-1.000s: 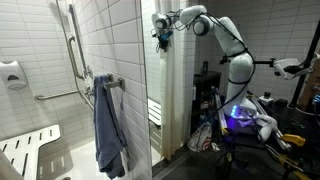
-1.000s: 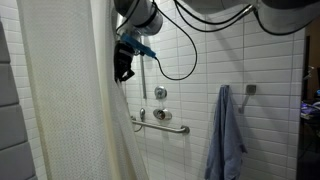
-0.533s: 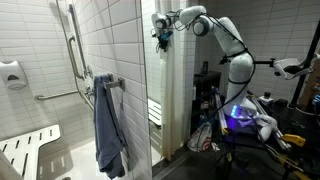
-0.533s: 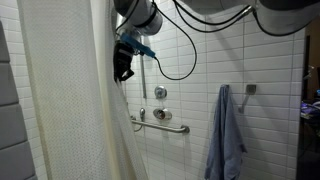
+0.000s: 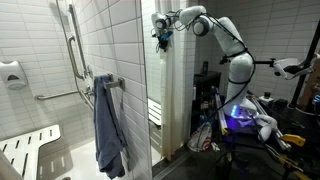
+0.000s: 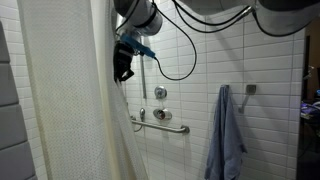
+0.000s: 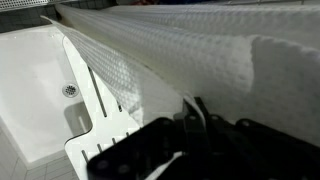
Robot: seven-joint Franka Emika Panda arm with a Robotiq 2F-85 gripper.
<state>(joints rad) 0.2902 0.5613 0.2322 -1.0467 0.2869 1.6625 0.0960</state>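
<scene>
Here, one gripper (image 5: 162, 33) hovering in the upper centre of the frame, jaws pinching shut on one white shower curtain (image 5: 180, 90), one blue towel (image 5: 108, 125) hanging lower left

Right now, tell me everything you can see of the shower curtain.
The shower curtain is white cloth with a fine waffle weave, clearest in the wrist view. It hangs in long vertical folds in front of the white tiled wall, and looks partly gathered in an exterior view. Near its top, its free edge runs into the shut gripper, which appears to pinch it. How it is hung at the top cannot be made out.
</scene>
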